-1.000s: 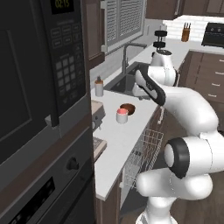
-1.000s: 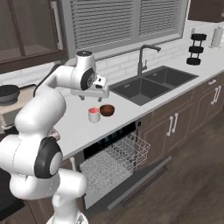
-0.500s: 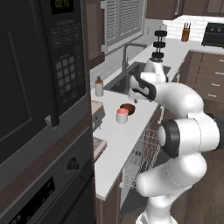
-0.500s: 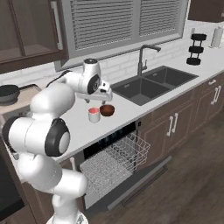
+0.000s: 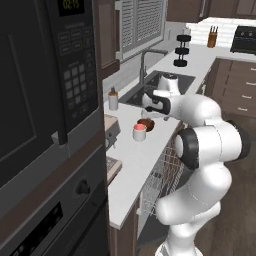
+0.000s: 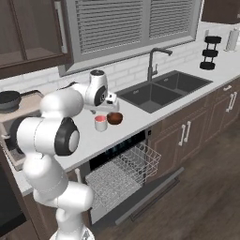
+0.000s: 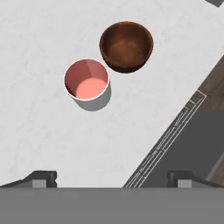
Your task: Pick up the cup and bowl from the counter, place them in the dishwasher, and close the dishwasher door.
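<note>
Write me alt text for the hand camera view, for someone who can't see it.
Looking straight down on a white counter, a pale cup with a red inside stands upright next to a dark brown bowl, close together, with nothing in either. The open gripper hovers above, its two dark fingertips at the bottom edge, holding nothing. The counter's edge runs diagonally at right.

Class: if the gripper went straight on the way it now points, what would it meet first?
Probably bare counter: the open gripper points down beside the cup, not over it or the bowl.
</note>
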Available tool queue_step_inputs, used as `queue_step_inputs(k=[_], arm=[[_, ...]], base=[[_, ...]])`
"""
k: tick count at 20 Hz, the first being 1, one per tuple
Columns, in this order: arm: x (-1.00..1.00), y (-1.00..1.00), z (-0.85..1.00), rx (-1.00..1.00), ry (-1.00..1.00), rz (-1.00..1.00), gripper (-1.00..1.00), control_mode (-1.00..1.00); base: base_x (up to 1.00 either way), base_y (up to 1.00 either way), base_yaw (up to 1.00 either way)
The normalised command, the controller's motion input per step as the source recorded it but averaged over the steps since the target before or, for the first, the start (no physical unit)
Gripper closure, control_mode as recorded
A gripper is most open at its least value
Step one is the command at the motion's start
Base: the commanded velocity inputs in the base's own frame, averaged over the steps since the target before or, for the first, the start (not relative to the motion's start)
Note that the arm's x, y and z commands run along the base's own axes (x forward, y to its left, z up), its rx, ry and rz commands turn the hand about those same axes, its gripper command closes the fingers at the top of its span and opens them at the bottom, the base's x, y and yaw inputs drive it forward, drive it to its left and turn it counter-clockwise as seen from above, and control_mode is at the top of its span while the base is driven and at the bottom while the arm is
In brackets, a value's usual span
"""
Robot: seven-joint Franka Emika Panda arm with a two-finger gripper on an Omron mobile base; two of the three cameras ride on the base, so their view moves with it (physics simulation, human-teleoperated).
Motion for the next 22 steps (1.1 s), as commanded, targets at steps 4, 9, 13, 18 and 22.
queue_step_inputs(k=[4, 9, 13, 18, 22], arm=[[0.35, 0.20, -0.31, 0.00, 0.00, 0.00, -1.00, -1.00], [0.40, 0.13, -0.30, 0.00, 0.02, 0.00, -1.00, -1.00], [0.42, 0.02, -0.32, 0.00, 0.04, 0.00, -1.00, -1.00], [0.43, 0.00, -0.32, 0.00, 0.05, 0.00, -1.00, -1.00], [0.49, 0.00, -0.31, 0.00, 0.05, -0.02, -1.00, -1.00]], base=[[0.00, 0.00, 0.00], [0.00, 0.00, 0.00], [0.00, 0.00, 0.00], [0.00, 0.00, 0.00], [0.00, 0.00, 0.00]])
